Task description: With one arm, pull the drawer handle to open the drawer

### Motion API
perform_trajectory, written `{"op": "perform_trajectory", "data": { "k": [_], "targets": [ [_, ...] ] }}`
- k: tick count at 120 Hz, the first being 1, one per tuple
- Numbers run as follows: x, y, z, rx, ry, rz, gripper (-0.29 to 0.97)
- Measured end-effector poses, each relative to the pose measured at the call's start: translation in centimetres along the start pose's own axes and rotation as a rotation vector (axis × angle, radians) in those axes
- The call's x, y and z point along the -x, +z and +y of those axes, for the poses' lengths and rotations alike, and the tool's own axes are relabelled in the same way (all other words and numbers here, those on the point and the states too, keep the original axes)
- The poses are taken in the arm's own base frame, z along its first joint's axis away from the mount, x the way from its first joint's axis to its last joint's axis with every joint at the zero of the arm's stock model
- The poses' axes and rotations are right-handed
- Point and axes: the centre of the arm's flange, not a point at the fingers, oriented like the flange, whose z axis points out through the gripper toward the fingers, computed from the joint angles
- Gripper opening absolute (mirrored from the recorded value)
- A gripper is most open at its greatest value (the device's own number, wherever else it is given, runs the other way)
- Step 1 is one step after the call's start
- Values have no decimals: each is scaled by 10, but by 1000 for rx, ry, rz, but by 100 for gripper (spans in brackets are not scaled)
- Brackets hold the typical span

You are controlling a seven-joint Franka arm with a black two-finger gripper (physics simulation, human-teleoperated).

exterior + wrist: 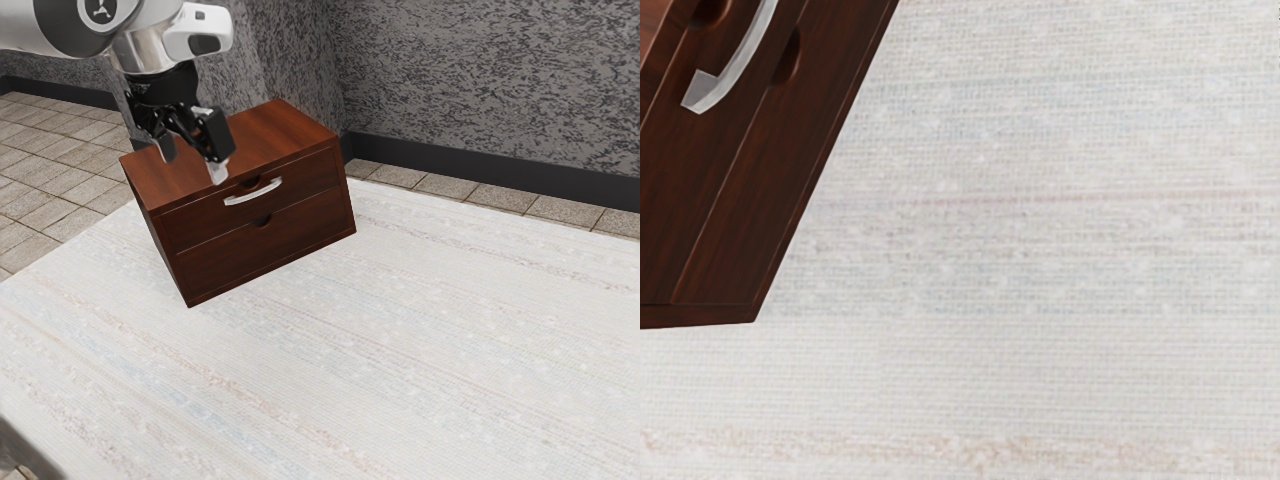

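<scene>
A dark wooden cabinet [240, 200] with two drawers stands at the back of the white table. Both drawer fronts sit flush with the cabinet's face. The upper drawer carries a curved silver handle [252, 192], and the wrist view catches this handle [725, 65] on the cabinet's front [730, 190]. My gripper [193, 160] hangs over the cabinet's top near its front edge, toward the exterior view's left of the handle. It is open, with nothing between its fingers [218, 170], and it does not touch the handle.
The white cloth-covered table [420, 340] stretches wide in front of the cabinet and toward the exterior view's right. A grey textured wall [480, 70] rises behind, with tiled floor [50, 150] on the exterior view's left.
</scene>
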Motion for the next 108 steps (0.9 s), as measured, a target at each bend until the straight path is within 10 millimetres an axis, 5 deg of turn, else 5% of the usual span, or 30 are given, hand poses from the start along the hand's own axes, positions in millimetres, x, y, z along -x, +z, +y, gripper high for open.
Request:
{"op": "perform_trajectory", "data": {
  "k": [15,25,38,61,75,87,97,108],
  "targets": [
    [1,-1,-6,7,6,2,68],
    [10,-49,-7,-10,15,110,68],
    [9,-67,4,-18,47,166,68],
    [4,-62,7,-10,71,178,68],
    [1,-31,49,106,169,128,68],
    [30,18,73,258,265,65,68],
    [87,60,18,295,176,47,68],
    [146,62,30,204,237,100,68]
  ]
}}
